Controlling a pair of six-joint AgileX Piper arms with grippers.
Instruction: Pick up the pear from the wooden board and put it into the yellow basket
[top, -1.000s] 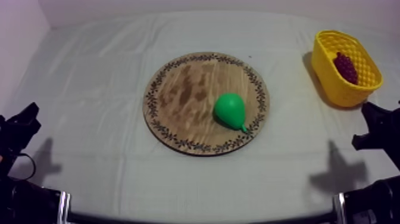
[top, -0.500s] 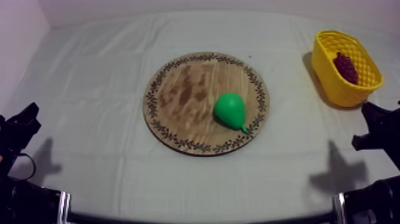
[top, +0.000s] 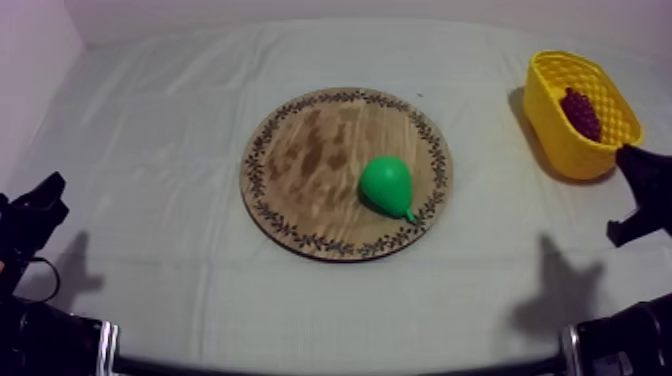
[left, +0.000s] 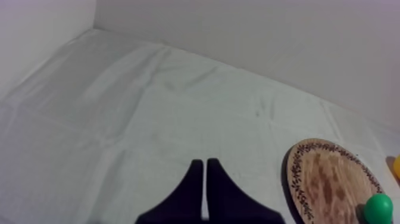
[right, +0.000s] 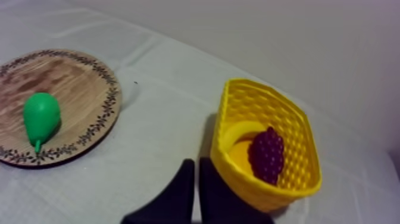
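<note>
The left gripper (left: 205, 162) and the right gripper (right: 196, 161) sit low at either side of the table (top: 150, 260), each with its fingers pressed together on nothing. Beyond them the pear (top: 386, 183) lies on the right part of the wooden board (top: 310, 160), its stem toward the near rim. Farther off at the right, the yellow basket (top: 562, 150) holds a bunch of grapes (top: 581, 112).
</note>
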